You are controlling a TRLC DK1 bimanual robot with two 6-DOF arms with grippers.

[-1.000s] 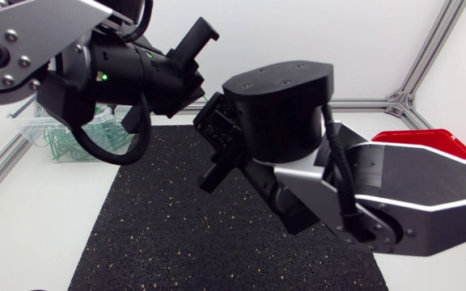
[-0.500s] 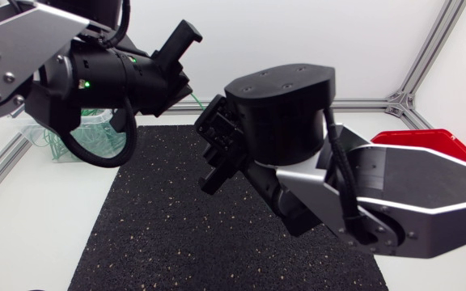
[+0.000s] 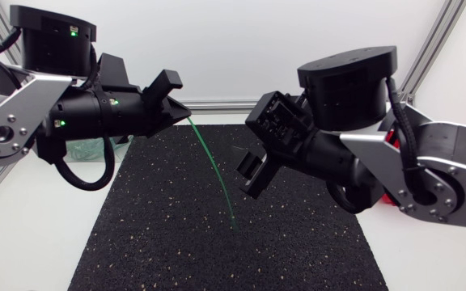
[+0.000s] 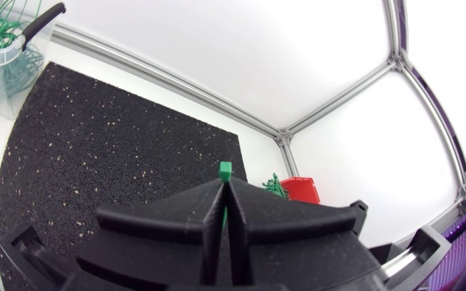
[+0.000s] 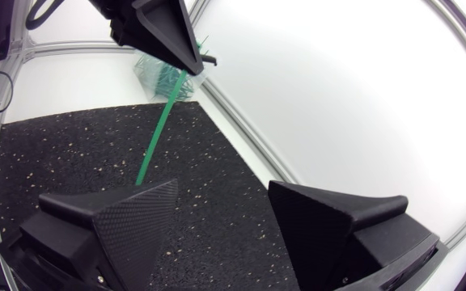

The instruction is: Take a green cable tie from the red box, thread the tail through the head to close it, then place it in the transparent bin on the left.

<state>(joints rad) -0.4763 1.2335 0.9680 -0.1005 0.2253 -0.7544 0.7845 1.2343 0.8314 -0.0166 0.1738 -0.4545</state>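
Observation:
My left gripper (image 3: 182, 111) is shut on a green cable tie (image 3: 218, 174) above the mat's far left part. The tie hangs from it as one long curved strand with its free end low over the black mat (image 3: 160, 234). In the left wrist view the tie's head (image 4: 225, 169) pokes out past the closed left gripper (image 4: 221, 194). My right gripper (image 3: 254, 160) is open, just right of the strand and apart from it. In the right wrist view the right gripper (image 5: 233, 218) has nothing between its fingers, and the tie (image 5: 158, 133) hangs ahead from the left gripper (image 5: 168, 40). The transparent bin (image 4: 2, 52) holds several green ties.
The red box (image 4: 302, 190) stands at the far right of the table, mostly hidden behind my right arm in the head view. The bin (image 3: 83, 149) is partly covered by my left arm. An aluminium frame rail (image 3: 217, 103) borders the table's far edge.
My right gripper has opened, let go of the tie and drawn back to the right. The left arm has pulled away to the left with the tie, which now hangs free.

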